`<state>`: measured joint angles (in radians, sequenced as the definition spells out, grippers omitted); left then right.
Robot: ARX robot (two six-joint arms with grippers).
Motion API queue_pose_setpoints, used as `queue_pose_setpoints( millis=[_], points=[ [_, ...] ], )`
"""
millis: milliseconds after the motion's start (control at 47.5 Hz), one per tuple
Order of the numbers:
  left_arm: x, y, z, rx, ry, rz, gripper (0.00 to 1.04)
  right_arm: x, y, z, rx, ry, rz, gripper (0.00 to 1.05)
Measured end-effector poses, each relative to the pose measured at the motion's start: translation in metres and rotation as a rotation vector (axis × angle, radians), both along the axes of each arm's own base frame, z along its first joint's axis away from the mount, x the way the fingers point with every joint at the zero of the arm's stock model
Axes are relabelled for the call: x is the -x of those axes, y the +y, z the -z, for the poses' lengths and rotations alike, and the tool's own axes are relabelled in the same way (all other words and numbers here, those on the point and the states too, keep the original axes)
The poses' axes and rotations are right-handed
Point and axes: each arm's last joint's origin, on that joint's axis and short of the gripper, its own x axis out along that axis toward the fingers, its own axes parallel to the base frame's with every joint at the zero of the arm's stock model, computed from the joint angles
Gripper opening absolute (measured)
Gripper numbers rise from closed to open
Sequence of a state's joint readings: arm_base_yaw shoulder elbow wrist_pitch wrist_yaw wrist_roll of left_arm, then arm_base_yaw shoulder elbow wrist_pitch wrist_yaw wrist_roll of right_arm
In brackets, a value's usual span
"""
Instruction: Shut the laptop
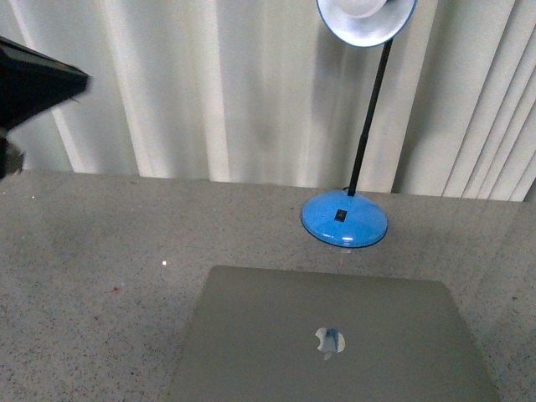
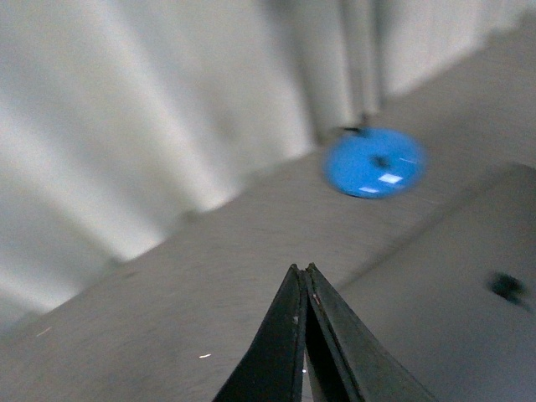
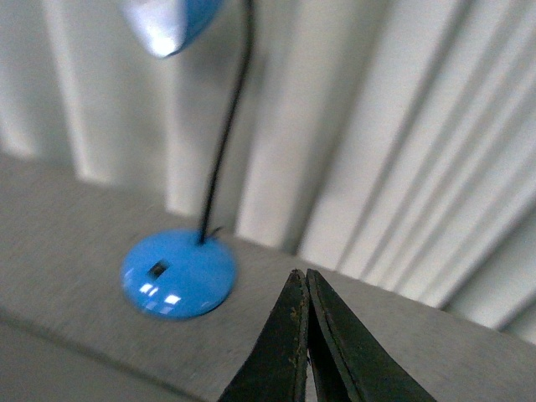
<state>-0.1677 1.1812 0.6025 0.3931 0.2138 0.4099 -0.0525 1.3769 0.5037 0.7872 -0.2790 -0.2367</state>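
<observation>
The laptop (image 1: 335, 339) lies at the near middle of the table with its plain grey lid and apple logo facing up. Its keys and screen are hidden. In the left wrist view the lid (image 2: 452, 285) shows as a blurred grey slab. My left gripper (image 1: 81, 82) is shut and empty, raised high at the far left, well away from the laptop. Its jaws are pressed together in its wrist view (image 2: 303, 270). My right gripper (image 3: 301, 275) is shut and empty, held above the table. It is out of the front view.
A blue desk lamp stands behind the laptop: round blue base (image 1: 344, 219), thin black stem, white-lined shade (image 1: 366, 18) overhead. The base also shows in both wrist views (image 2: 374, 162) (image 3: 178, 274). White curtains hang along the back of the speckled grey table (image 1: 100, 251).
</observation>
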Motion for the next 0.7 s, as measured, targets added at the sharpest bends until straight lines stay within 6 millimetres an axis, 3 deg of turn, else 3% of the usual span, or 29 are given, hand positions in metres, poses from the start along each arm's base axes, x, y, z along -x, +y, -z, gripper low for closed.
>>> queue_pose_setpoints(
  millis=[63,169,337,485,695],
  points=[
    [0.016,0.014,0.006,0.173,-0.097,-0.281,0.04,0.022,0.005,-0.003,-0.098,-0.038,0.178,0.03],
    [0.039,0.028,0.016,0.324,-0.13,-0.41,0.04,0.054,0.005,-0.002,-0.167,-0.029,0.236,0.03],
    [0.064,0.035,0.042,0.376,-0.091,-0.406,0.04,0.083,0.006,0.008,-0.203,-0.052,0.235,0.03],
    [0.081,0.048,0.052,0.39,-0.107,-0.417,0.04,0.1,0.006,0.018,-0.207,-0.052,0.235,0.03],
    [0.099,0.048,0.063,0.396,-0.101,-0.413,0.04,0.119,0.006,0.027,-0.207,-0.048,0.235,0.03]
  ],
)
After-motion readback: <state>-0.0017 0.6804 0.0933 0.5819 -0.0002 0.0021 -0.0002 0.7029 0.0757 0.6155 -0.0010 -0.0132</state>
